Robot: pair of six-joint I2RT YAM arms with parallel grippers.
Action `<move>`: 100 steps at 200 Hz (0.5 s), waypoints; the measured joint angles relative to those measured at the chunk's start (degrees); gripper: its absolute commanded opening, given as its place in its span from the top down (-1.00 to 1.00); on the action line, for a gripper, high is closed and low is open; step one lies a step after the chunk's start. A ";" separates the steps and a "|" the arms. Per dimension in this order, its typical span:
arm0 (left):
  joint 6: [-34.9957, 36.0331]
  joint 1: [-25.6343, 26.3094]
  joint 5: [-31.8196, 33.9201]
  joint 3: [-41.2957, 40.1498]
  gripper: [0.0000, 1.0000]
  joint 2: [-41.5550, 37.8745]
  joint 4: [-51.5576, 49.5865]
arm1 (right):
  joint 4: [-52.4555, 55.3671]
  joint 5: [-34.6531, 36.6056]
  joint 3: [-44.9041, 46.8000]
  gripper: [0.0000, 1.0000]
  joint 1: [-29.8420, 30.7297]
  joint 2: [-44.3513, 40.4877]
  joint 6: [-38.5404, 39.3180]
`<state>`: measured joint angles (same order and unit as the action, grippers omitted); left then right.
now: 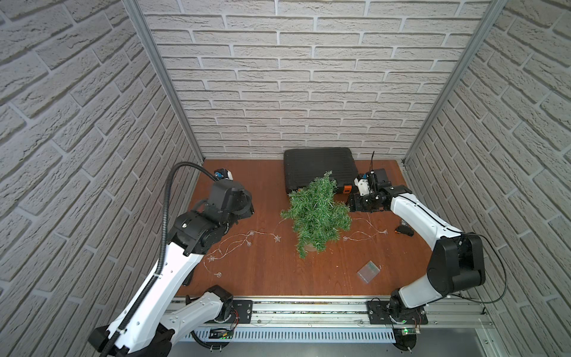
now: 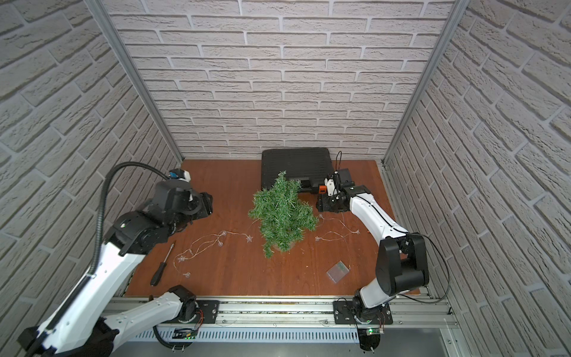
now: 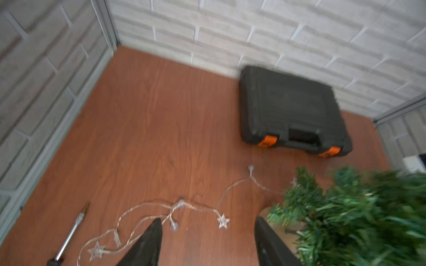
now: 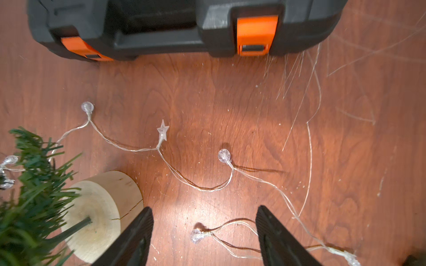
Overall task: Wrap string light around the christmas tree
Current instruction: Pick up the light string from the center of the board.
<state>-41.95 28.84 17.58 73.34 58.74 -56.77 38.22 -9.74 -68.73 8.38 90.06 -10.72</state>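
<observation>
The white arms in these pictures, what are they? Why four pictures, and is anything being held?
They are two robot arms, each ending in a two-fingered gripper. Both top views look down on the whole table; the other two come from cameras on the wrists, so you see the left gripper and the right gripper from behind, both open and empty. On the table: a small christmas tree, a string light lying mostly loose on either side of it, its clear box, a black case and a screwdriver.

christmas tree (image 4: 36, 198) base bare wood — case (image 4: 156, 39) matt plastic
</observation>
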 measured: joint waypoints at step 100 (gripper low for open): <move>4.09 -12.13 -15.72 -13.92 -0.29 10.75 -2.08 | 1.01 0.07 -0.55 -0.25 1.07 8.72 -0.63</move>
<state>-37.87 16.71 1.87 59.42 69.49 -58.85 39.22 -9.67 -69.28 9.45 98.78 -11.35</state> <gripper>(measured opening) 0.643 0.643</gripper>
